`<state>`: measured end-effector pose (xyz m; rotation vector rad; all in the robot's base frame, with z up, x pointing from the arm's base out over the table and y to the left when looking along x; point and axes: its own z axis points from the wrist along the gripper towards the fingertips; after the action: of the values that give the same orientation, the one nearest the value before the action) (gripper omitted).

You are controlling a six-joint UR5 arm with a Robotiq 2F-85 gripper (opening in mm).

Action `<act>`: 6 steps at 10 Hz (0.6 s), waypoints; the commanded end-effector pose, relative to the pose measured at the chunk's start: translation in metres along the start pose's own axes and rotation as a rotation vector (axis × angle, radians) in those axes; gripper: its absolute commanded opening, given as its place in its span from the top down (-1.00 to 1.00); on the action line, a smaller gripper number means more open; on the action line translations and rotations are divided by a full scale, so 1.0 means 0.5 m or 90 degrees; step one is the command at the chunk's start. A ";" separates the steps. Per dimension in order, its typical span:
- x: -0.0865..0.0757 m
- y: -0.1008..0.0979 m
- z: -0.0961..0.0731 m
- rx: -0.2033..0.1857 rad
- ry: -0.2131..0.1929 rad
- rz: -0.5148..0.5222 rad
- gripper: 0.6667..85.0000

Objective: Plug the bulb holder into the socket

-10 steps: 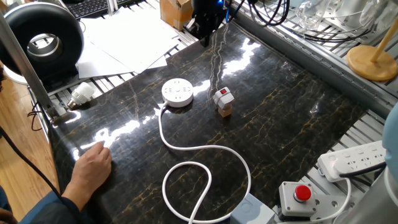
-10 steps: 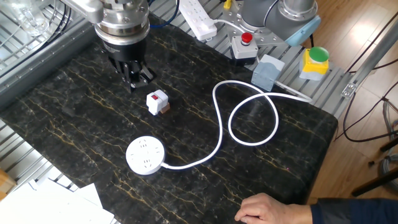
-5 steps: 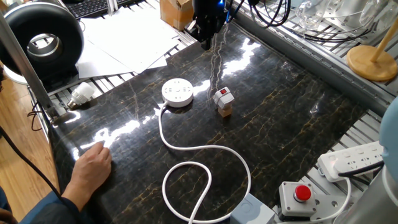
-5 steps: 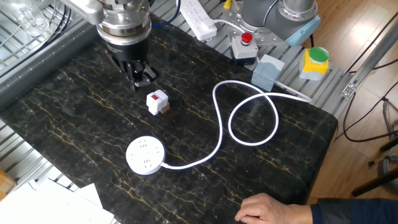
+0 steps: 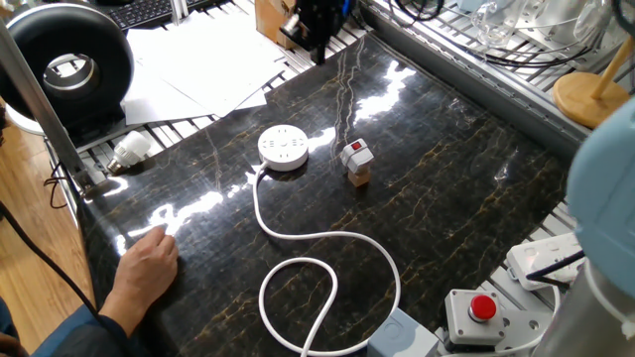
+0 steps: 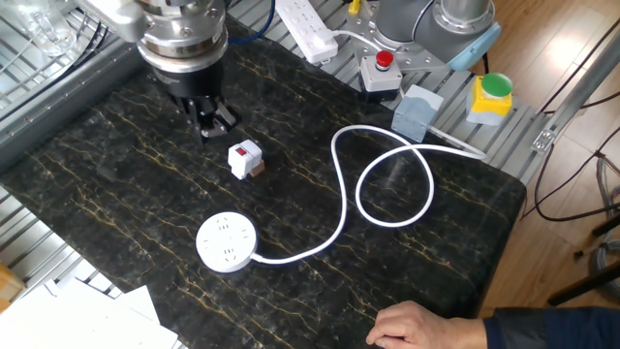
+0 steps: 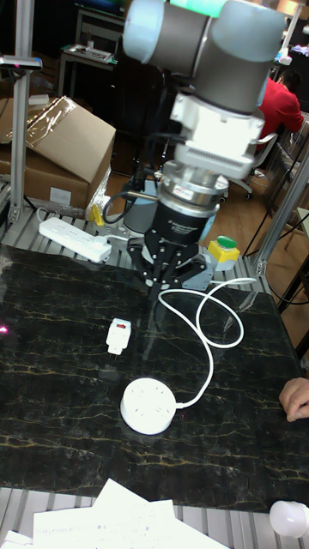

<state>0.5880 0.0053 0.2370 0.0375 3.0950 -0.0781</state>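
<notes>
On the dark marbled tabletop (image 6: 455, 223), the bulb holder (image 6: 245, 159) stands mid-frame just above the round socket (image 6: 228, 242), untouched, while the hand (image 6: 207, 123), empty with fingers nearly together, hovers upper left, so it likely must descend and grasp.

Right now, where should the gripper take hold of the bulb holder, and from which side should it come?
Probably from above. The bulb holder stands free on the table, apart from the socket, with open room around it. Close the fingers on its two plain white flanks, keeping off the face with the red switch, low enough to hold the blocky body squarely.
</notes>
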 end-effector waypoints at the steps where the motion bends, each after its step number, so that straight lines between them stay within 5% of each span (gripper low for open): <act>1: -0.035 0.024 -0.029 0.011 -0.006 0.009 0.98; 6: -0.047 0.022 -0.020 0.003 -0.024 -0.018 0.98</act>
<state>0.6052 0.0122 0.2468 0.0280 3.0766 -0.1121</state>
